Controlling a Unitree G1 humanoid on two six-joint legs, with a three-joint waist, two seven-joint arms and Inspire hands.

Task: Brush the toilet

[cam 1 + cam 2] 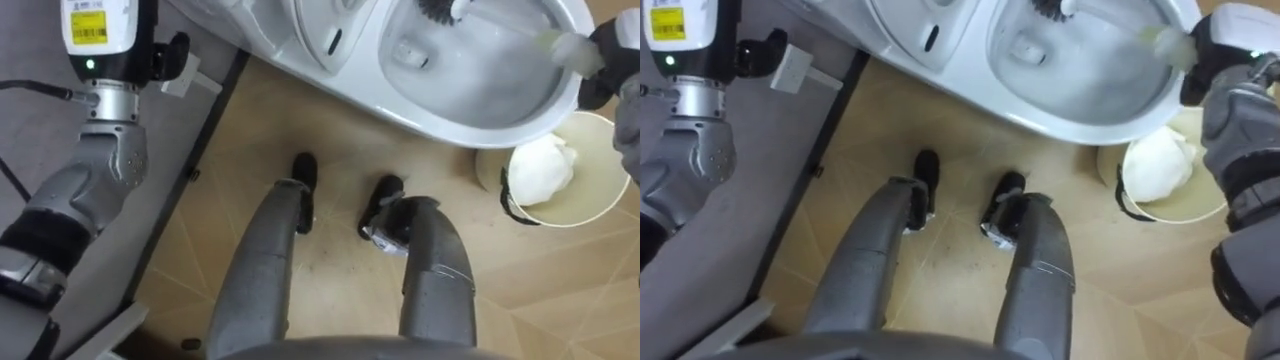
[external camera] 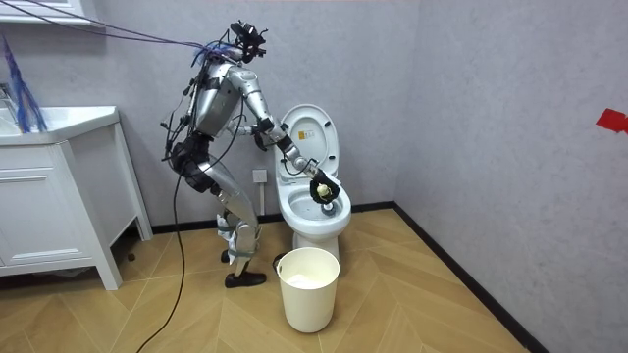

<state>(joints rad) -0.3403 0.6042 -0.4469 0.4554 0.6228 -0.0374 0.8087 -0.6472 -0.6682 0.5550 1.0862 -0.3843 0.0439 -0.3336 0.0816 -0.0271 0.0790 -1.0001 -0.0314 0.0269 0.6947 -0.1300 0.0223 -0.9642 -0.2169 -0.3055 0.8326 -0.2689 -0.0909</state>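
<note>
The white toilet (image 1: 470, 115) stands in front of me with its bowl (image 1: 1090, 75) open and its lid (image 2: 308, 130) raised. A brush lies across the bowl: its dark bristle head (image 1: 436, 8) is at the far inner wall, and its pale handle (image 1: 555, 42) runs to the right rim. My right hand (image 1: 1225, 55) is curled round that handle at the bowl's right edge; the room view shows the right hand (image 2: 322, 188) over the bowl. My left hand (image 1: 100, 30) is held up at the far left by the grey wall, away from the toilet.
A round cream bin (image 1: 590, 205) with a white bag (image 1: 545, 170) inside stands on the wooden floor right of the toilet, close to my right foot. A grey wall with a dark skirting (image 1: 190, 170) runs along my left. A white cabinet (image 2: 49, 211) stands behind me.
</note>
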